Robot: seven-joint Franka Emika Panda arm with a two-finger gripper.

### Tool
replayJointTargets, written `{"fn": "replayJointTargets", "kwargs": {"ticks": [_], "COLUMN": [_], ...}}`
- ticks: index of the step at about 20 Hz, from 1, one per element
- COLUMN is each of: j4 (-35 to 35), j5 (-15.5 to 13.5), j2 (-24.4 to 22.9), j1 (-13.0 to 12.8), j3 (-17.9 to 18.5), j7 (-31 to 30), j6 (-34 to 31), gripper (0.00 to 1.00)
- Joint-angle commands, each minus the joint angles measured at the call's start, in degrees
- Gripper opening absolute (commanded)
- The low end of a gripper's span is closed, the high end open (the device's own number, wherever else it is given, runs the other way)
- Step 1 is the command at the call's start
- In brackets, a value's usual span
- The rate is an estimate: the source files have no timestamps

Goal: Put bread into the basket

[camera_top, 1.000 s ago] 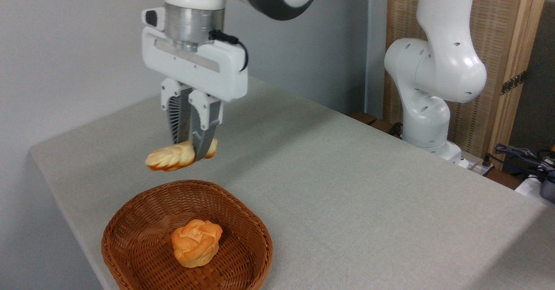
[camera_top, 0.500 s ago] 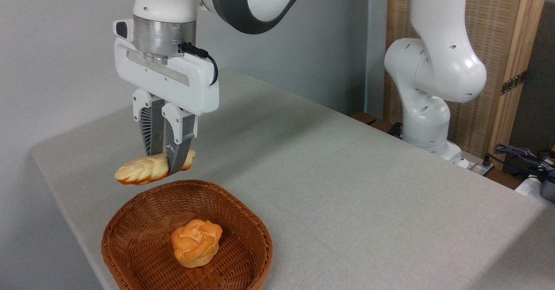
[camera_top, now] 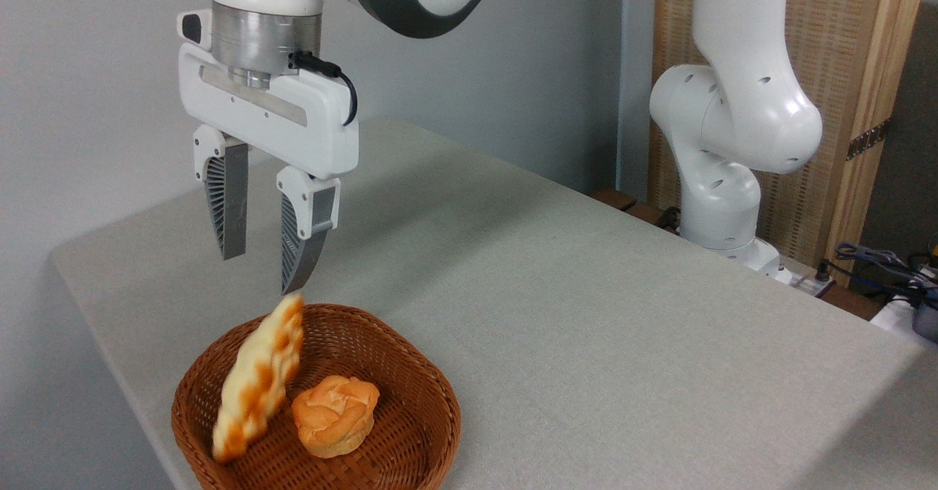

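Note:
The bread [camera_top: 258,379], a pale golden braided loaf, stands steeply tilted inside the basket [camera_top: 410,380], blurred by motion, its lower end near the front left rim and its upper end just under one fingertip. My gripper [camera_top: 265,274] hangs open above the basket's back left part with nothing between its fingers. The basket is reddish-brown wicker and sits at the table's near left corner.
A round orange-brown knotted bun [camera_top: 335,414] lies in the basket's middle, right beside the loaf. The table edge [camera_top: 110,343] runs close along the basket's left side. The arm's white base [camera_top: 722,182] stands at the back right, with cables [camera_top: 887,263] beyond it.
The fingers have opened and let go of the loaf, which has dropped from level between them into the basket, tipping on end. The gripper has shifted slightly left and up.

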Motion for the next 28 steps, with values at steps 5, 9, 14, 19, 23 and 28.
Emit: {"fn": "replayJointTargets", "kwargs": {"ticks": [5,9,14,19,23,28], "j4": [8.86,11.59,12.56,6.7,0.09,-0.36], "j5": [-0.38,-0.29,0.06,-0.03,-0.03,-0.03], "j2": [2.41,2.41,1.53,-4.61,-8.75,-8.67], "j1": [0.34,0.34,-0.19,-0.1,-0.19,-0.19], "j3": [0.78,0.26,-0.71,-0.36,-0.45,-0.01], "j7": [3.34,6.25,12.13,13.99,14.34,14.08], "j6": [-13.71,-21.63,-26.31,-25.87,-24.21,-23.85], "gripper": [1.0,1.0,1.0,1.0,1.0,1.0]}}
